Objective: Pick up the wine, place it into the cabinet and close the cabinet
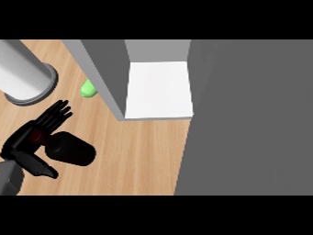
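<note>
Left hand (31,137): low at the counter's left side, fingers straight and spread, thumb pointing down, palm facing the bottle, still short of it.
Bottle (70,148): dark wine bottle standing upright on the wooden counter (138,156), near the left edge, not yet touching the palm, not clasped.
Cabinet (155,87): grey, open, white inner floor showing, at the counter's far middle.
Green thing (87,88): small, just left of the cabinet wall.
Grey cylinder (19,73): far left corner.

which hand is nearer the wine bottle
Left. The left hand is close to the wine bottle, not yet against it. The right hand does not show in the head view.
</note>
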Controlling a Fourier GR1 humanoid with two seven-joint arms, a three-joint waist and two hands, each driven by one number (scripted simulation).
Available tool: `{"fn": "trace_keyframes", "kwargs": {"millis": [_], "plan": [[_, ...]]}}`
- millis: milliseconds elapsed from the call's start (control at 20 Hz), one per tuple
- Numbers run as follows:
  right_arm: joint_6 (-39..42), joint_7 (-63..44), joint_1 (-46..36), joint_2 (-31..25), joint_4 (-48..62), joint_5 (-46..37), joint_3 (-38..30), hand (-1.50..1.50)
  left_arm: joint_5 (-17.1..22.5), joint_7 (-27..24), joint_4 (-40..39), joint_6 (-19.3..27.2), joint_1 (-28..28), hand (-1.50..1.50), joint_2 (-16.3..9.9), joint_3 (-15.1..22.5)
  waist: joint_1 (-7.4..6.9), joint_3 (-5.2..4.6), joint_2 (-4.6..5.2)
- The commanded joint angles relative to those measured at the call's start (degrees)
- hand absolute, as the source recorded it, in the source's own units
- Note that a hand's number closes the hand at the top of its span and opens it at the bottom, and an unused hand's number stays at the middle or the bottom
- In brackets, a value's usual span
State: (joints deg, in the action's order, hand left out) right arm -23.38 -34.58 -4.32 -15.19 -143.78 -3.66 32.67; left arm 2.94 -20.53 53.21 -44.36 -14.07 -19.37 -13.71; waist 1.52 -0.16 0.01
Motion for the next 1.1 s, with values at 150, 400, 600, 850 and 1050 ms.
{"fn": "trace_keyframes", "kwargs": {"millis": [150, 400, 600, 850, 1050], "plan": [[0.06, 0.02, 3.74, -2.34, -8.74, -2.83, 0.24, -1.5, -4.55, -9.7, -11.79, -2.46, -2.27, -1.5, 0.5, 2.94, 0.33, 0.03, 0.1], [-0.16, -2.6, 1.59, -3.15, -9.42, -1.58, -0.37, -1.5, -3.42, -9.97, -16.96, -6.69, -5.04, -1.5, -1.21, 3.63, 0.4, -0.02, 0.13], [-0.67, -4.43, 1.57, -4.98, -12.07, -1.2, -2.31, -1.5, -3.91, -11.39, -16.13, -5.77, -3.07, -1.5, 1.02, 5.86, 0.27, 0.01, -0.09], [-1.17, -0.62, 3.29, -5.53, -10.69, -0.5, -0.82, -1.5, -4.64, -12.95, -19.1, -4.24, -6.1, -1.5, 1.77, 7.15, 0.42, 0.07, 0.0], [-3.31, -2.93, 1.52, -4.73, -9.57, -5.01, 2.07, -1.5, -4.04, -16.21, -20.64, -3.31, -5.56, -1.5, 2.2, 7.17, 0.39, -0.06, -0.16]]}}
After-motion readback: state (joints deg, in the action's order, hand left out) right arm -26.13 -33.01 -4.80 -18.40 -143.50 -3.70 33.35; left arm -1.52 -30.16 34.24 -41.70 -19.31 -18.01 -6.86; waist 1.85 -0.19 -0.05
